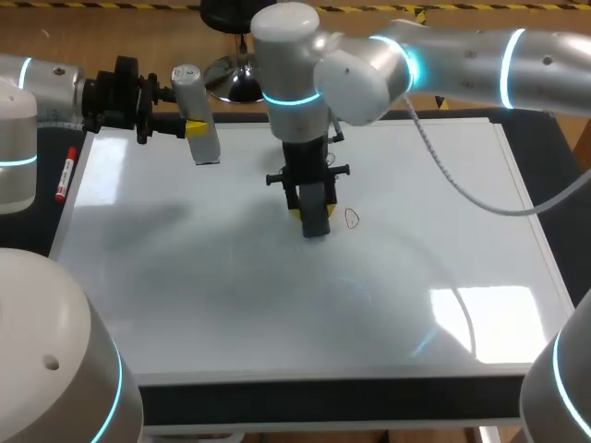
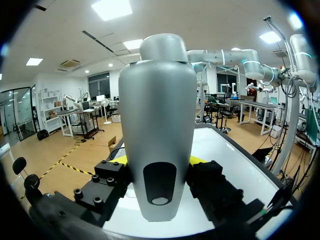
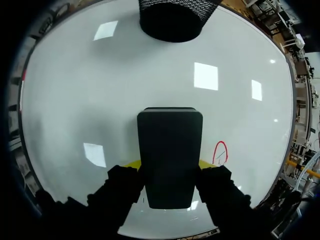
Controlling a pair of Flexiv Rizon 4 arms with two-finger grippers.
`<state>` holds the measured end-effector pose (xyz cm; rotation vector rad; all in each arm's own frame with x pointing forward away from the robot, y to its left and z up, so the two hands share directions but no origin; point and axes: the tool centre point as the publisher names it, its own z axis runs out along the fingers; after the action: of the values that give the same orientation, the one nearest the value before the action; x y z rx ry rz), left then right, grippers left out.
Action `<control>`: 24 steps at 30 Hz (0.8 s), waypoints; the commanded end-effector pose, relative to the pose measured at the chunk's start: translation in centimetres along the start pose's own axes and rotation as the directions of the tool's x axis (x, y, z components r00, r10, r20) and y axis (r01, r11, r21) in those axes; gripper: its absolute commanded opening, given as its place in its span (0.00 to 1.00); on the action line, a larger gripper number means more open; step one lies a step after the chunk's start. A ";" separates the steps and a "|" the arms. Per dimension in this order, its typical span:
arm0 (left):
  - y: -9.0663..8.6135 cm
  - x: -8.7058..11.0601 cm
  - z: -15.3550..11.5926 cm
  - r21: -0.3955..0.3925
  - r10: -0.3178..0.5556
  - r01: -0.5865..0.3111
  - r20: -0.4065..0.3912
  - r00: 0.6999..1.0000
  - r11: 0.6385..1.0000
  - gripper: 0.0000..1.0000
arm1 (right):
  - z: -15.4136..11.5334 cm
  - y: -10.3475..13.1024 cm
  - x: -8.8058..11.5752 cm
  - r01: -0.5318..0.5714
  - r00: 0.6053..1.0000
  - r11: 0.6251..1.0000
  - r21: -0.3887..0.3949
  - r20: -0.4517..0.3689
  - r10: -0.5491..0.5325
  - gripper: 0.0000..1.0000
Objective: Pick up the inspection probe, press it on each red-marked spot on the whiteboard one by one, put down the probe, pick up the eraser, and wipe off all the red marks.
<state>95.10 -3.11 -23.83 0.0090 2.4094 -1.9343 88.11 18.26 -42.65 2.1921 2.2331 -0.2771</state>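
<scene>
My left gripper (image 1: 196,129) is shut on the grey inspection probe (image 1: 197,115) and holds it above the whiteboard's (image 1: 231,305) far left corner. In the left wrist view the probe (image 2: 159,150) stands upright between the fingers of the left gripper (image 2: 159,172). My right gripper (image 1: 312,214) is shut on the black eraser (image 1: 315,210), pointing down at the board's middle. A red loop mark (image 1: 351,219) lies just right of the eraser. In the right wrist view the eraser (image 3: 170,155) sits between the fingers of the right gripper (image 3: 170,170), and the red mark (image 3: 220,152) is beside it.
A red marker pen (image 1: 65,175) lies on the dark table strip along the whiteboard's left edge. A grey cable (image 1: 452,180) hangs from my right arm over the board's right half.
</scene>
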 end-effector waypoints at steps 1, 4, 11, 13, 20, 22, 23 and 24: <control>0.0 -0.1 -0.1 0.001 0.001 -0.001 -0.004 1.000 1.000 0.00 | 2.1 -0.1 -2.3 -0.006 0.999 1.000 -0.006 -0.053 0.006 0.00; 0.0 -0.1 -0.1 0.001 0.001 -0.001 -0.004 1.000 1.000 0.00 | 2.9 0.1 -2.9 -0.009 0.998 1.000 0.002 -0.068 0.009 0.00; 0.0 -0.1 -0.1 0.001 0.001 -0.001 -0.004 1.000 1.000 0.00 | 4.3 0.2 -4.9 -0.039 0.995 0.998 0.041 -0.086 0.042 0.00; 0.0 -0.1 -0.1 0.001 0.001 -0.001 -0.004 1.000 1.000 0.00 | 4.6 0.2 -6.0 -0.055 0.994 0.997 0.062 -0.092 0.061 0.00; 0.0 -0.1 -0.1 0.001 0.001 -0.001 -0.004 1.000 1.000 0.00 | 4.8 -0.4 -8.9 -0.102 0.987 0.992 0.076 -0.113 0.110 0.00; 0.0 -0.1 -0.1 0.001 0.001 -0.001 -0.004 1.000 1.000 0.00 | 4.8 -0.7 -9.6 -0.119 0.985 0.990 0.076 -0.115 0.127 0.00; 0.0 -0.1 -0.1 0.001 0.001 -0.001 -0.004 1.000 1.000 0.00 | 4.7 -0.8 -9.8 -0.120 0.985 0.990 0.078 -0.113 0.129 0.00; 0.0 -0.1 -0.1 0.001 0.001 -0.001 -0.004 1.000 1.000 0.00 | 4.6 -0.9 -10.0 -0.125 0.985 0.989 0.082 -0.110 0.134 0.00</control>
<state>95.10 -3.11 -23.83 0.0090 2.4094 -1.9344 88.14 9.73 -42.77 2.4187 2.1469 -0.2912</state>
